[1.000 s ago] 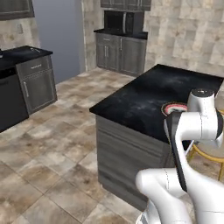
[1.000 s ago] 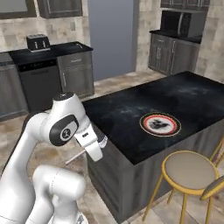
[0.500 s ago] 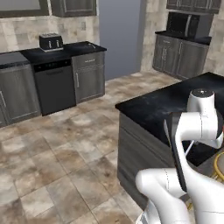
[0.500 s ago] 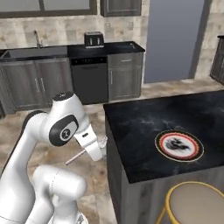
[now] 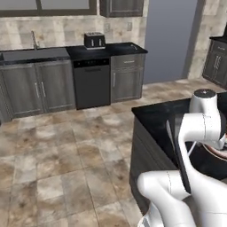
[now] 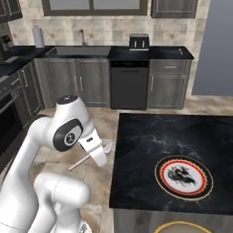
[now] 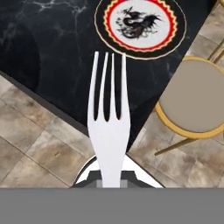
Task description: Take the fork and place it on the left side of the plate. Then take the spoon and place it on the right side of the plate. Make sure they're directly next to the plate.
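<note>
Carrying the fork (image 7: 108,118) clamped in my gripper (image 7: 109,175), tines pointing toward the plate (image 7: 140,27) on the black counter (image 6: 150,150). Fork step is underway, I judge; next I must lower it just beside the plate's left rim.

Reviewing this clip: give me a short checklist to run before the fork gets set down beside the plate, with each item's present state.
1. Fork held in the end effector: ok, jaws shut on its handle.
2. Plate in sight on the counter: ok.
3. Counter left of the plate free: ok, bare black surface.
4. Fork over the counter: not ok, the end effector is off the counter's edge, above the floor.
5. Spoon located: cannot tell.
</note>
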You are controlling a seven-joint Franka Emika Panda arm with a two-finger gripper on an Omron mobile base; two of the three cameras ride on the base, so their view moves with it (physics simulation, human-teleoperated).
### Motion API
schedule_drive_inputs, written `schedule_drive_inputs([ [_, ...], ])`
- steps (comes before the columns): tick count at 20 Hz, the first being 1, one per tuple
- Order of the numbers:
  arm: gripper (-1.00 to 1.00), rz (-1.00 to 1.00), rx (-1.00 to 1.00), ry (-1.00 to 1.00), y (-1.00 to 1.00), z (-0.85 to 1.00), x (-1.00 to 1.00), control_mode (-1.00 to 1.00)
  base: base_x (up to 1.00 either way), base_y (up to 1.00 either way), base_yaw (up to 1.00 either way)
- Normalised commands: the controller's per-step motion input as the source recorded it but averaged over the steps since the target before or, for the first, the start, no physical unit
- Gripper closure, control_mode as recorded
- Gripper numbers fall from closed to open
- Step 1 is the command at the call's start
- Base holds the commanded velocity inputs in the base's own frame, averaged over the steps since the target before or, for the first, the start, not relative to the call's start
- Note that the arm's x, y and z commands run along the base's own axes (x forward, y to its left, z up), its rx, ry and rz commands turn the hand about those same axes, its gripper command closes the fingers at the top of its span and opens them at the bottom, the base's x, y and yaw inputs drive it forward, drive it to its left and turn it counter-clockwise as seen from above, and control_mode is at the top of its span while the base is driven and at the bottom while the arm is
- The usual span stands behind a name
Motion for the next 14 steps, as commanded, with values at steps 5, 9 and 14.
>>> schedule_drive_inputs([
  [5,1.0,0.0,0.0,0.0,0.0,0.0,0.0,1.0,-0.03,-0.16,0.34],
  [9,1.0,0.0,0.0,0.0,0.0,0.0,0.0,1.0,-0.01,-0.04,0.32],
  [14,1.0,0.0,0.0,0.0,0.0,0.0,0.0,1.0,-0.13,-0.21,0.37],
])
